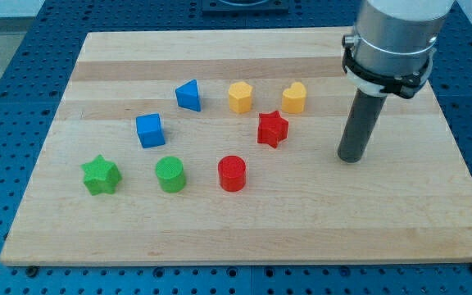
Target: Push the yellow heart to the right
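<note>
My tip rests on the wooden board toward the view's right, with bare wood all round it. It is a plain dark rod with no jaws, so there is nothing to open, close or grip, and it touches no block.

Eight blocks lie on the board: two yellow, two red, two blue, two green. Nearest my tip is the red star, to the view's left and a little higher. Just above that star sits the yellow heart, up and to the left of my tip and apart from it. The yellow hexagon lies near the heart on its left side, not touching. Further left are the blue triangle-like block and the blue cube. Along the lower row stand the red cylinder, the green cylinder and the green star.

The heart is orange-yellow, its lobes pointing up, with open board to its right.
</note>
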### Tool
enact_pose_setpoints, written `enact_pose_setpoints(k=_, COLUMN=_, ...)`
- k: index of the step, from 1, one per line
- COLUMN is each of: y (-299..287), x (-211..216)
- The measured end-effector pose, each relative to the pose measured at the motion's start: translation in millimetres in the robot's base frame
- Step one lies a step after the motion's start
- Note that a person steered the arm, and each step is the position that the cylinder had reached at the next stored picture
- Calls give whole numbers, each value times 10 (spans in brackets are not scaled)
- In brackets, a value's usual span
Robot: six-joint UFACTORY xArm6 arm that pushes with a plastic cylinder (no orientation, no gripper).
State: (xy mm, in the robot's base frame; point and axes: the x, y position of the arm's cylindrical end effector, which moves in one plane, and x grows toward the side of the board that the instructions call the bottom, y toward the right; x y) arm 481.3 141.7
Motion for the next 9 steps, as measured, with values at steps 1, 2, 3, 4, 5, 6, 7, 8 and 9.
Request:
enact_pose_setpoints(k=1, y=66, x=-563)
enact_pose_setpoints(k=2, y=66, x=-848)
enact_pose_setpoints(k=3, y=-22, x=-1528)
enact_pose_setpoints(k=4, y=-355, x=-1665)
enact_pose_setpoints(k=5, y=-701, x=-1906)
enact_pose_setpoints(k=6, y=-980, x=-1988)
enact_pose_setpoints(k=7, y=-1180, x=-1988)
enact_pose_setpoints(k=8, y=-1135, x=-1898)
enact_pose_setpoints(k=9, y=-1106, x=-1677)
